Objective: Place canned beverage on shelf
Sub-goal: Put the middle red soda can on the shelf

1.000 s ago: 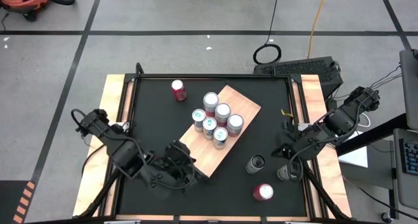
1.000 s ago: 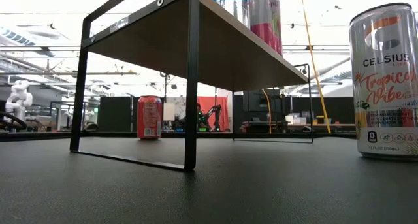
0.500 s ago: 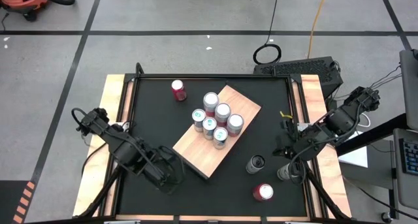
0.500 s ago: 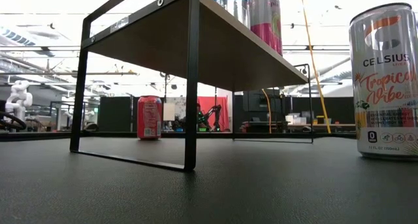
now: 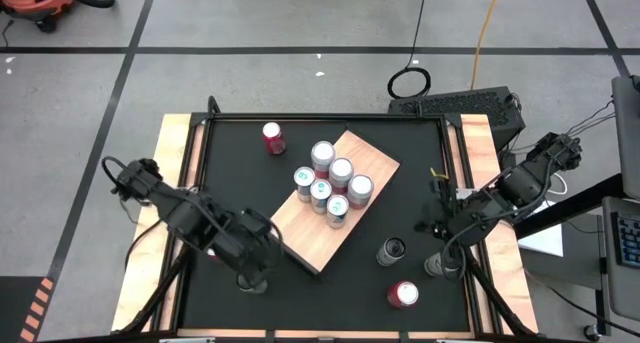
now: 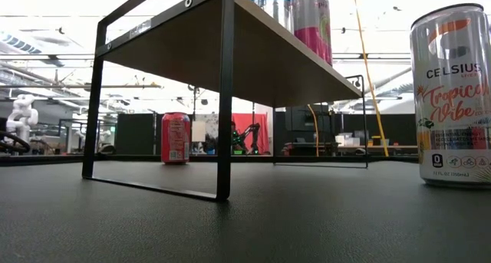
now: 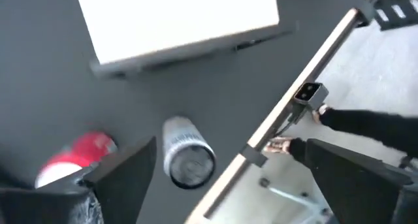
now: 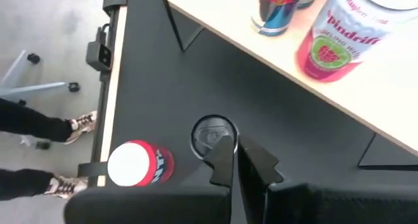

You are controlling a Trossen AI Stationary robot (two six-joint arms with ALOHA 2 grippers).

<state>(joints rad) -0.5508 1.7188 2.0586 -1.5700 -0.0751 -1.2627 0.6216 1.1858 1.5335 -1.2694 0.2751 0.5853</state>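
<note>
Six cans (image 5: pixel 327 180) already stand clustered on the shelf (image 5: pixel 300 231), the light wooden board set diagonally on the black table (image 5: pixel 400 213), and more wait on the tabletop, among them a red can (image 5: pixel 273 137) beyond the shelf's far edge, and near my right side a dark-topped can (image 5: pixel 391 250) with a red-topped can (image 5: pixel 403 294) just beside it. My left gripper (image 5: pixel 262 245) hangs near the shelf's near corner with its fingers spread wide and nothing between them; in the left wrist view two other cans show just beneath it. My right gripper (image 8: pixel 237 160) waits at the right edge of the table, fingers pressed together, empty, just above the dark-topped can.

I judge the step in hand to be going for another can. To do it well I should come in level, straddle the can's middle, and close only once both fingers flank it, taking care not to knock its neighbour. The bare half of the board nearest me is where I would set it down.
</note>
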